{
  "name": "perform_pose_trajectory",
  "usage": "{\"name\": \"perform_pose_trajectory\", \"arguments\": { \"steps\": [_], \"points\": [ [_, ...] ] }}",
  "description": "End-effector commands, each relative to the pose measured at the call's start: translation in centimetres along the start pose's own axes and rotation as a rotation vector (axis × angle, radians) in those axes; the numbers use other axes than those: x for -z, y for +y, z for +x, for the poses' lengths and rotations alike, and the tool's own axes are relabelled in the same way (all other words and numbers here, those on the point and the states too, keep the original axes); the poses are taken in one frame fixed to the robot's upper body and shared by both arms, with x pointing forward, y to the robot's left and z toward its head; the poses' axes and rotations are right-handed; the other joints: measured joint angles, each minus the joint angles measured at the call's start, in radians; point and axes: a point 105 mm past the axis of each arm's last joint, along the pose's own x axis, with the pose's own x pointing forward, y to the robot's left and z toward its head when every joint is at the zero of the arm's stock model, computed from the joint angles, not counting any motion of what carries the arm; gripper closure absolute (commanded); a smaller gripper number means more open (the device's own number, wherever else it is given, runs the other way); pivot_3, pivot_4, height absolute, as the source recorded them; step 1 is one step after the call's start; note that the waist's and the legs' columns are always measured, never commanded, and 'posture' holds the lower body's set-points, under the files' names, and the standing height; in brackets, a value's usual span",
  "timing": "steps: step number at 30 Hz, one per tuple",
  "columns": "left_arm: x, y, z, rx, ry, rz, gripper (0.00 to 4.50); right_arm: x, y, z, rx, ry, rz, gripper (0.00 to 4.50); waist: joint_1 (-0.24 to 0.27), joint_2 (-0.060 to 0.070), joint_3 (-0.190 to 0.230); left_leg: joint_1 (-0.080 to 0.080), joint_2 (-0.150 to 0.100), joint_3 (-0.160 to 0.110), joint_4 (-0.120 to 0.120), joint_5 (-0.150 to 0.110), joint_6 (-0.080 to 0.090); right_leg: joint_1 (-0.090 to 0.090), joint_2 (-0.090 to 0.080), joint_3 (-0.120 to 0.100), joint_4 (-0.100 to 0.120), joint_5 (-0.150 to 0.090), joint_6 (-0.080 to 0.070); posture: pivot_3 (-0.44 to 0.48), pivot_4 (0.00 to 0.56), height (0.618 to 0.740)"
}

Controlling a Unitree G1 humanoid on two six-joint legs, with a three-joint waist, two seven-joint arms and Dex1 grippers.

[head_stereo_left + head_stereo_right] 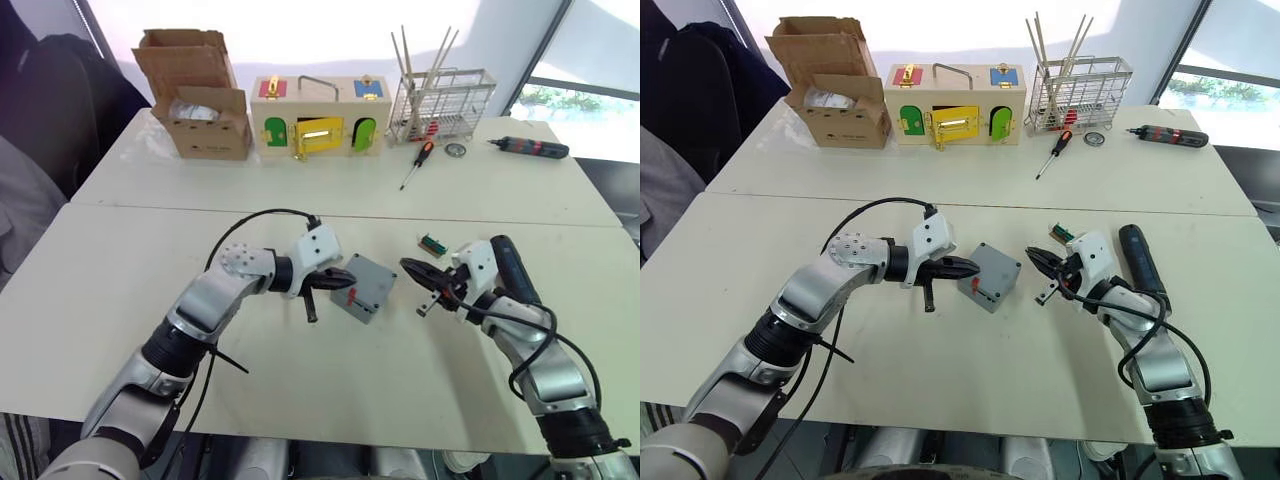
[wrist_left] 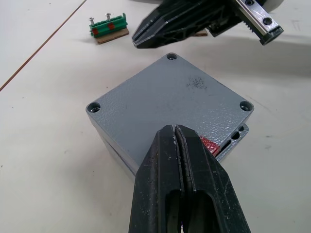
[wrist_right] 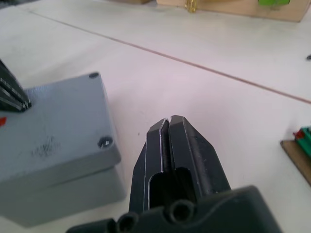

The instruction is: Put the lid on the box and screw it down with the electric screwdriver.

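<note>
The grey lid [image 2: 165, 102] lies on top of the grey box [image 3: 63, 194] in the middle of the near table, its corner screw holes showing. A red mark [image 2: 209, 144] sits on the box side facing my left gripper. My left gripper [image 1: 350, 281] is shut and empty, its tip at the lid's left edge. To the right of the box, a short gap away, my right gripper [image 1: 408, 266] points at it, shut and holding nothing. The thick black electric screwdriver [image 1: 512, 265] lies on the table beside my right forearm.
A small green screw holder [image 1: 432, 243] lies just behind my right gripper. On the far table stand a cardboard carton [image 1: 200, 100], a wooden box with coloured doors [image 1: 318, 118] and a wire rack [image 1: 440, 100]. An orange-and-black hand screwdriver [image 1: 418, 163] and a slim dark driver [image 1: 535, 148] lie there too.
</note>
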Motion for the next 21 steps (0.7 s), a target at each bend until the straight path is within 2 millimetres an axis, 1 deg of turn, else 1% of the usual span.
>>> {"name": "perform_pose_trajectory", "arguments": {
  "steps": [1, 7, 21],
  "points": [
    [3.2, -0.4, 0.1, 0.007, 0.116, -0.059, 4.50, -1.3, 0.3, -0.2, -0.029, -0.062, 0.004, 4.45, 0.000, 0.000, 0.000, 0.000, 0.000, 0.000, 0.000, 0.000, 0.000, 0.000, 0.000, 0.000, 0.000, 0.000, 0.000, 0.000, 0.150, 0.735],
    [3.2, -0.3, 0.1, 0.006, 0.112, -0.059, 4.50, -1.1, 1.8, -0.7, -0.102, -0.051, 0.039, 4.45, 0.000, 0.000, 0.000, 0.000, 0.000, 0.000, 0.000, 0.000, 0.000, 0.000, 0.000, 0.000, 0.000, 0.000, 0.000, 0.000, 0.150, 0.735],
    [3.2, 0.0, 0.0, 0.006, 0.109, -0.042, 4.50, -1.2, 2.1, -0.8, -0.112, -0.045, 0.048, 4.45, 0.000, 0.000, 0.000, 0.000, 0.000, 0.000, 0.000, 0.000, 0.000, 0.000, -0.001, 0.000, 0.000, 0.000, 0.000, 0.000, 0.150, 0.735]
  ]
}}
